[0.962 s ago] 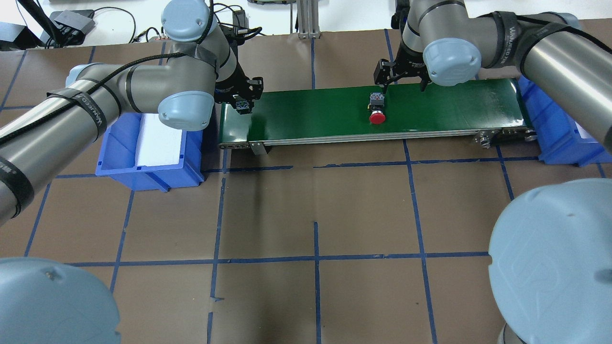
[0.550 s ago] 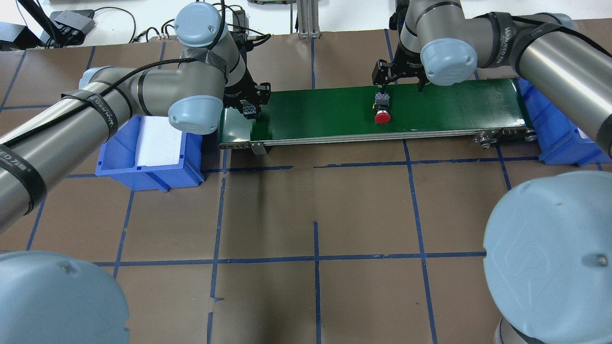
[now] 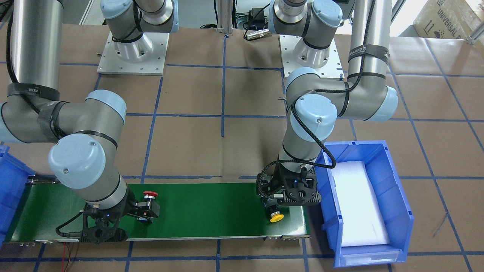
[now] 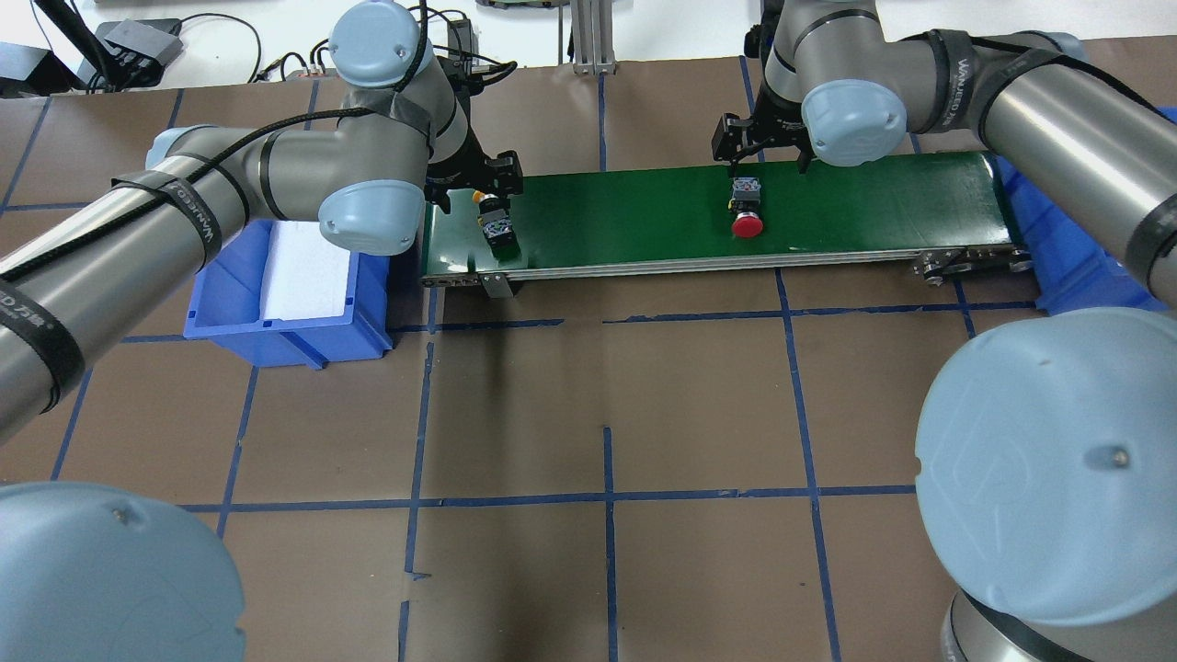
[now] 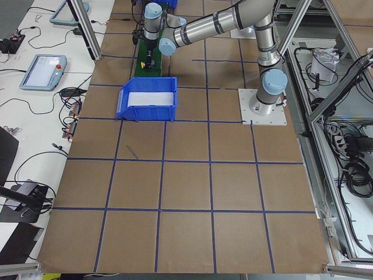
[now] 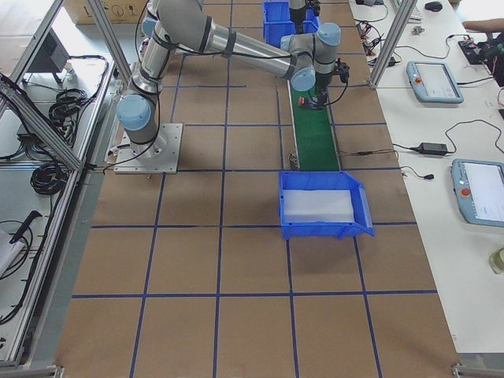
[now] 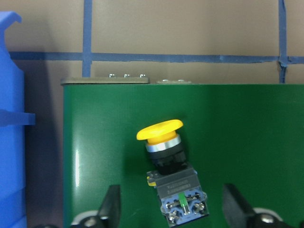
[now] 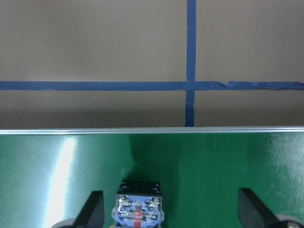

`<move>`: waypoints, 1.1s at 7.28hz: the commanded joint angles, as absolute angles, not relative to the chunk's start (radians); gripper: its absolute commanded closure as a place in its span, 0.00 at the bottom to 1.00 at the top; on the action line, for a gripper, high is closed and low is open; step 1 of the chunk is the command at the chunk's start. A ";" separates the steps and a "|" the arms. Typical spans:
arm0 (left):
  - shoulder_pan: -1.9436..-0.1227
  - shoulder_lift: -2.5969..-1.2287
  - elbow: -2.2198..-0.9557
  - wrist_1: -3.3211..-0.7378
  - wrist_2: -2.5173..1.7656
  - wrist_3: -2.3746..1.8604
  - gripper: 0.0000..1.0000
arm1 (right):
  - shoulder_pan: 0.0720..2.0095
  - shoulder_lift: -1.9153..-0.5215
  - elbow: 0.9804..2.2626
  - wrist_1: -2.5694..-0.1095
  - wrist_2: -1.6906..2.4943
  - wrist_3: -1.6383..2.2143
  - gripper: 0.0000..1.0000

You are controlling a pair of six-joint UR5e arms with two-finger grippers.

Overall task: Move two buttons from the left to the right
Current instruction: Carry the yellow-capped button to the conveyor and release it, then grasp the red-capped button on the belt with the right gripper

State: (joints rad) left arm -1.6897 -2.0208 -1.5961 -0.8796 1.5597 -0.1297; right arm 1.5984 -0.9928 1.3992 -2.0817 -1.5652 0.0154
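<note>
The yellow button (image 7: 166,156) lies on its side at the left end of the green conveyor belt (image 4: 625,216), cap pointing away from the robot. It also shows in the overhead view (image 4: 497,225) and the front view (image 3: 276,217). My left gripper (image 7: 173,213) is open, with its fingers (image 7: 111,209) on either side of the button's contact block and apart from it. The red button (image 4: 747,216) lies further right on the belt. My right gripper (image 8: 171,209) is open and hovers over the red button's contact block (image 8: 137,209).
A blue bin (image 4: 276,313) with white foam inside stands at the belt's left end. A second blue bin (image 4: 1057,257) stands at the belt's right end. Blue tape lines cross the brown table (image 4: 607,414).
The yellow button, held by the left gripper before, now lies on the belt with the gripper open above it. The red button has moved right along the belt. The right gripper stays open.
</note>
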 commanded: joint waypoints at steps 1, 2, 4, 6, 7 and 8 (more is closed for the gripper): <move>-1.668 -2.016 -1.565 -0.914 1.577 0.010 0.00 | 1.601 -0.962 1.378 -2.082 -1.568 0.015 0.00; -1.629 -1.996 -1.559 -0.970 1.575 0.026 0.00 | 1.608 -0.959 1.379 -2.083 -1.568 0.015 0.01; -1.586 -1.923 -1.530 -1.181 1.580 0.025 0.00 | 1.608 -0.953 1.381 -2.082 -1.563 0.014 0.25; -1.559 -1.875 -1.508 -1.259 1.578 0.025 0.00 | 1.603 -0.957 1.376 -2.002 -1.559 0.002 0.75; -1.552 -1.826 -1.511 -1.265 1.575 0.025 0.00 | 1.598 -0.963 1.374 -1.987 -1.551 0.002 0.97; -1.552 -1.778 -1.519 -1.278 1.572 0.025 0.00 | 1.597 -0.972 1.370 -1.987 -1.552 0.002 0.97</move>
